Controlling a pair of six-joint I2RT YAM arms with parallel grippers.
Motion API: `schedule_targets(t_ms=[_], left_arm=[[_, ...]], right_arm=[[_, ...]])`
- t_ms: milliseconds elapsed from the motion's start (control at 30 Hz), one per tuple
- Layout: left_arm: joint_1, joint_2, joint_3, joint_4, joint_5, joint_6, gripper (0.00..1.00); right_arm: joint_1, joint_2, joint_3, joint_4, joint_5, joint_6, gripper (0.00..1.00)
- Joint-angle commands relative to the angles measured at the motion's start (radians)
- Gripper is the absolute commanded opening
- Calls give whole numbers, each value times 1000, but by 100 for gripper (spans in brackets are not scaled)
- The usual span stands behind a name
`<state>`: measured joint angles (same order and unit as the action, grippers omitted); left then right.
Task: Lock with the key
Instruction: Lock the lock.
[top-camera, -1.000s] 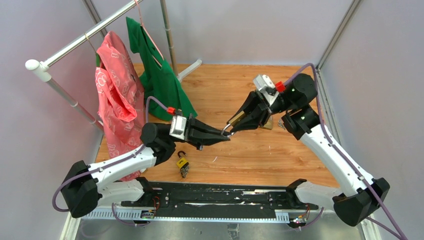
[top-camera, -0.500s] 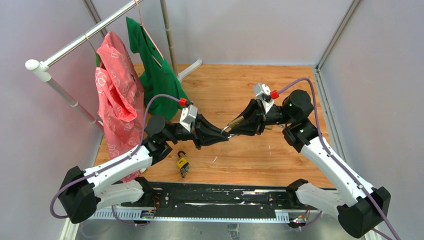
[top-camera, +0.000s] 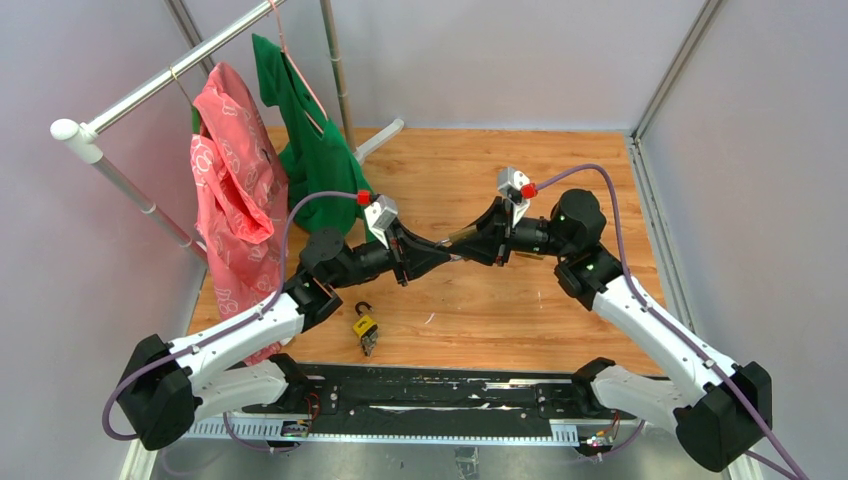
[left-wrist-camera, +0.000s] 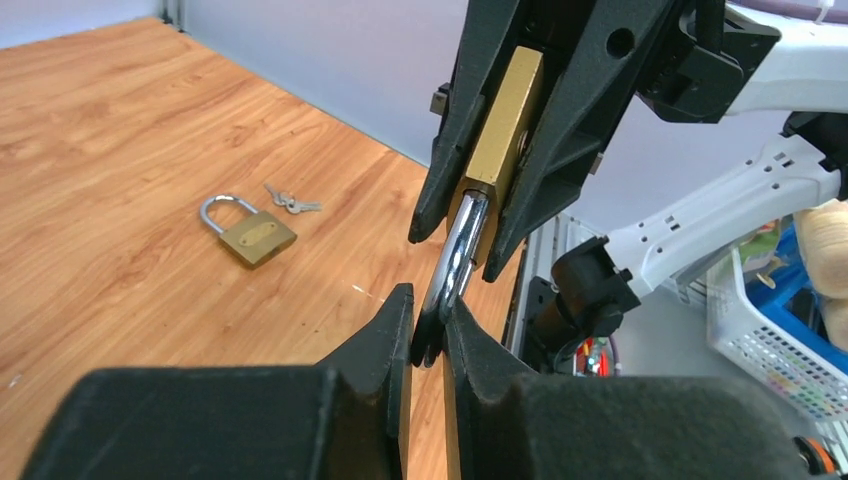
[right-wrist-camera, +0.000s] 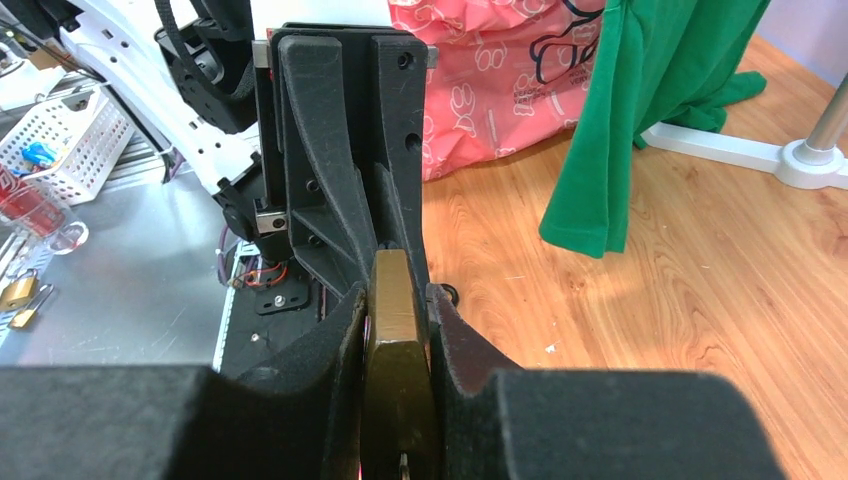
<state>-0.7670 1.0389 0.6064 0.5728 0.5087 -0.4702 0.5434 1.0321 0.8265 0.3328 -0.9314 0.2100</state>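
The padlock is dull brass with a glossy steel shackle, the table smooth wood

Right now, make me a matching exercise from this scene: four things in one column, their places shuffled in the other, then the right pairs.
1. gripped padlock
2. yellow padlock
3. keys
4. green garment

A. hanging on the rack
B. on the table, beside the loose brass padlock
C. on the table, close to the left arm
D. between the right gripper fingers

Pairs: 1-D, 2-C, 3-B, 4-A
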Motion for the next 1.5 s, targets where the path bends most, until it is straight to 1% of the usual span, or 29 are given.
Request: schedule_targets(t_ms=[0,67,200,333,533,600,667,767,867,933,1000,1100,1200,1267,1300,1333,1400,1433,1467], left_arm=[[-49,-15,16,166,121,-31,16],[-48,-17,13,160,144,-11,16],[-40,-24,23,81,184,54,25],[0,-21,24,30,223,59,41],[23,-19,27,55,283,40,54],[23,-16,26,77,309,38,55],[23,-14,27,80,310,41,52],[30,-13,29,70,305,45,44],[40,-19,30,66,300,46,30],[40,-22,29,67,289,43,27],[40,-23,25,79,276,34,29],[40,-23,15,92,241,6,41],[40,-23,9,100,223,-1,42],[40,-21,10,102,213,-1,38],[40,-21,10,102,210,3,35],[40,-22,9,102,205,8,26],[40,-24,8,102,200,17,2],[40,-27,6,102,193,16,0],[40,-29,5,102,186,14,0]], right_arm=[[28,33,-2,75,204,-36,0],[24,27,4,63,209,-47,0],[21,18,28,35,204,-65,0],[21,7,44,15,193,-75,0],[20,-2,51,1,156,-73,0],[21,2,54,8,136,-60,0],[21,3,52,26,118,-46,0],[21,3,59,37,90,-29,0],[21,-4,65,25,63,-30,0],[20,-7,65,20,57,-25,0],[21,-3,55,42,54,-9,0],[25,0,40,66,64,-1,0],[29,8,31,95,59,15,0],[34,17,31,97,51,19,0],[37,21,32,97,46,20,0],[40,24,32,97,42,20,0],[40,26,31,94,35,21,0],[41,26,31,89,31,19,0],[41,26,34,81,26,18,0]])
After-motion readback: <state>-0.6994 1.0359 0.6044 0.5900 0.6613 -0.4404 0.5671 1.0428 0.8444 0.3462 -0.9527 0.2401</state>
